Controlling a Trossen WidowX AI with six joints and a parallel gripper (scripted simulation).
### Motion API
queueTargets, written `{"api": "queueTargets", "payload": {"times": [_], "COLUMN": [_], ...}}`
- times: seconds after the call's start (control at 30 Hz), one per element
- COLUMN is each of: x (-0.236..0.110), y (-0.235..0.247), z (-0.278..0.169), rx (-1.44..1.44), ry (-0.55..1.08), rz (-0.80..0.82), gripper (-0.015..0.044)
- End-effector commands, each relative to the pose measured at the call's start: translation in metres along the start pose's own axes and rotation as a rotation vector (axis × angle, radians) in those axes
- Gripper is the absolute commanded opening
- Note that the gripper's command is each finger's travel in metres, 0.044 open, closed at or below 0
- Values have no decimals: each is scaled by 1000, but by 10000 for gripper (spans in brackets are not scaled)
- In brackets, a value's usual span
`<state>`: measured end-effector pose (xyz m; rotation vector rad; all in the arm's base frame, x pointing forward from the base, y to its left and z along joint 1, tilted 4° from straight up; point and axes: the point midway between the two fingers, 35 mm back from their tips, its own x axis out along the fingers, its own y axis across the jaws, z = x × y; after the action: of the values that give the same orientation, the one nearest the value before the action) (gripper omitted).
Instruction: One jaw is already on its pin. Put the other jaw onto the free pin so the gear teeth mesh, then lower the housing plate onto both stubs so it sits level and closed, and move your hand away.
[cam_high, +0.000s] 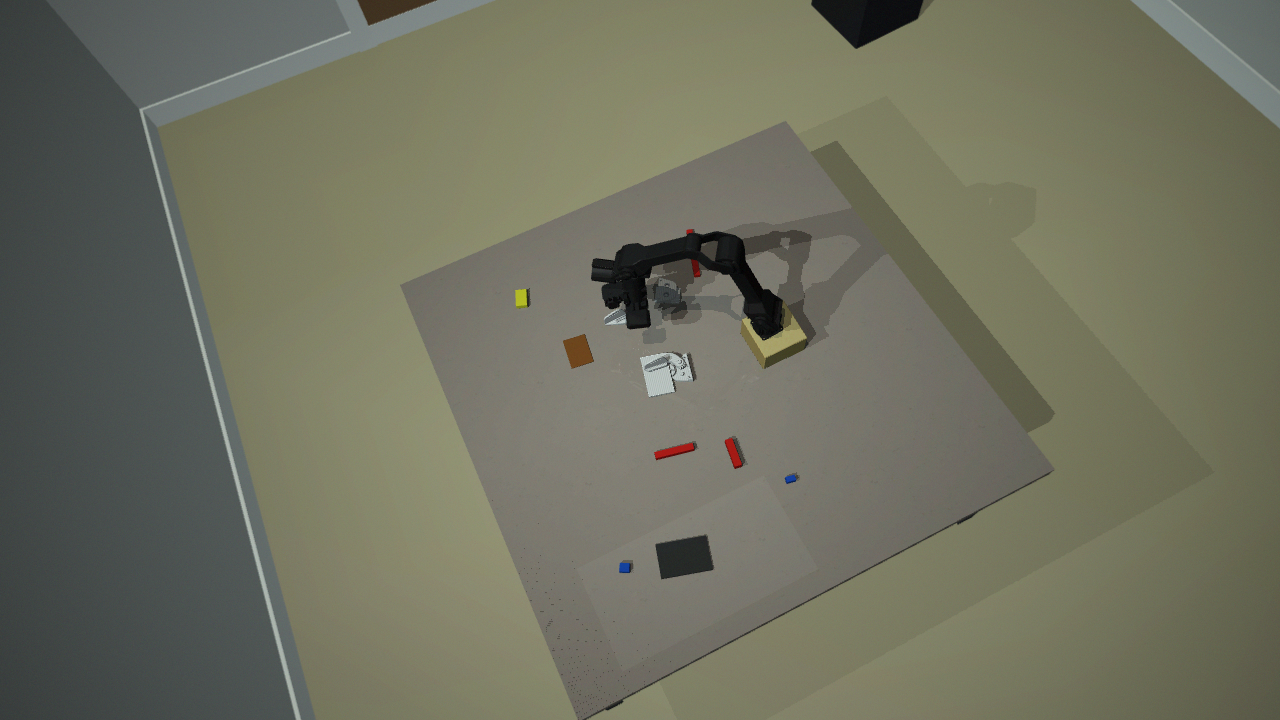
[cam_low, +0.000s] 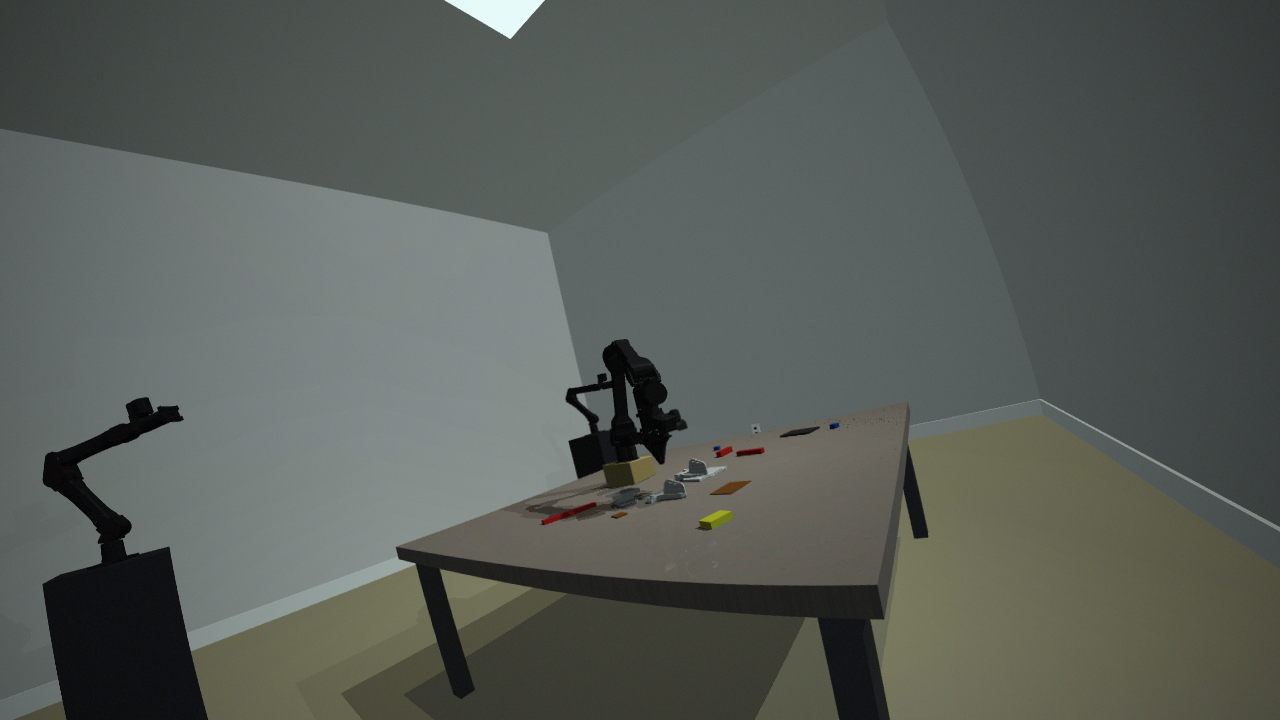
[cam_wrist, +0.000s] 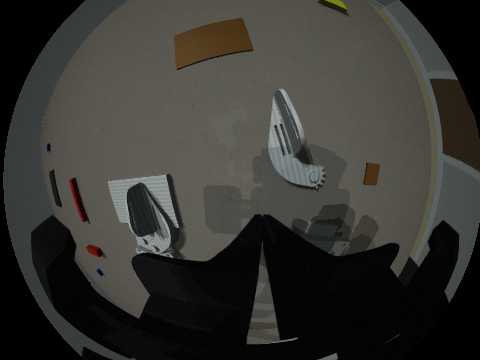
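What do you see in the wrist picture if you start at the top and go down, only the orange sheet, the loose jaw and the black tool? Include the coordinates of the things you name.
Orange sheet (cam_high: 578, 351) (cam_low: 730, 488) (cam_wrist: 213, 43), loose jaw (cam_high: 614, 317) (cam_low: 671, 489) (cam_wrist: 286, 137), black tool (cam_high: 637, 324) (cam_low: 662, 461) (cam_wrist: 262, 220).

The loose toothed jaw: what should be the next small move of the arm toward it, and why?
Probably open the gripper above the loose jaw, because its fingers are shut on nothing and that jaw lies on the table, off the base.
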<state>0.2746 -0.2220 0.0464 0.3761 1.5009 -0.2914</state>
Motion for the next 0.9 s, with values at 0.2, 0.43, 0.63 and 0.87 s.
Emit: {"api": "queueTargets", "payload": {"times": [0.2,0.43,0.63,0.87], "x": [-1,-9,-14,-12], "y": [-1,-14,-23,-24], "z": [3,30,50,50], "rx": [-17,-200,-342,-346], "ry": [0,-4,-6,-7], "rz": [0,-3,-5,-5], "gripper": [79,263,420,440]}}
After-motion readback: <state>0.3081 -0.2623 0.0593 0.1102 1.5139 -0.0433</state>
